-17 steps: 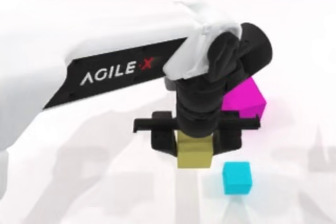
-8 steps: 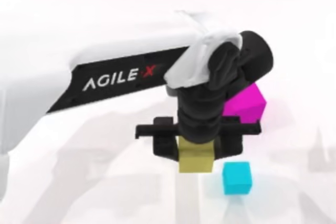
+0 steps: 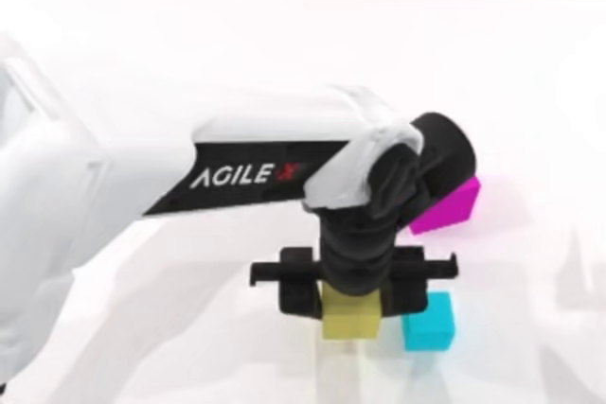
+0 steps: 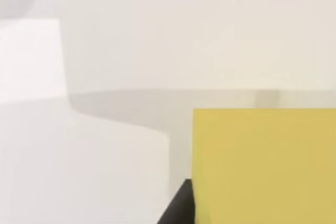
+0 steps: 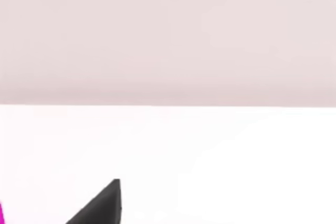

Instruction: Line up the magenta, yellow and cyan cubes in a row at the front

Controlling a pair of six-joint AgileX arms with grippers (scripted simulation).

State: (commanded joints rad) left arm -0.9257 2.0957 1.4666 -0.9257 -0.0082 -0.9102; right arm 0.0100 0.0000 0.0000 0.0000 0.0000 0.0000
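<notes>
1. A white table (image 3: 142,63) is seen from above. The left arm reaches in from the table's left side across to the centre front.
2. The left gripper (image 3: 351,302) points straight down, its fingers closed around the yellow cube (image 3: 351,317), one dark finger on each side. The left wrist view shows the same cube filling its corner, with the table beyond it.
3. The cyan cube (image 3: 432,325) sits on the table just to the right of the yellow cube, near the front edge. The two look almost level with each other, with a narrow gap between them.
4. The magenta cube (image 3: 447,209) lies farther back and to the right, partly hidden behind the arm's wrist, apart from the other two.
5. The right arm is out of the top view. Its wrist view shows only bare table, a dark finger tip and a sliver of magenta, so I cannot tell how its fingers stand.
6. Progress, as I judge it: yellow is being set beside cyan, whether it rests on the table is unclear. The magenta cube remains to be brought forward into the row.
</notes>
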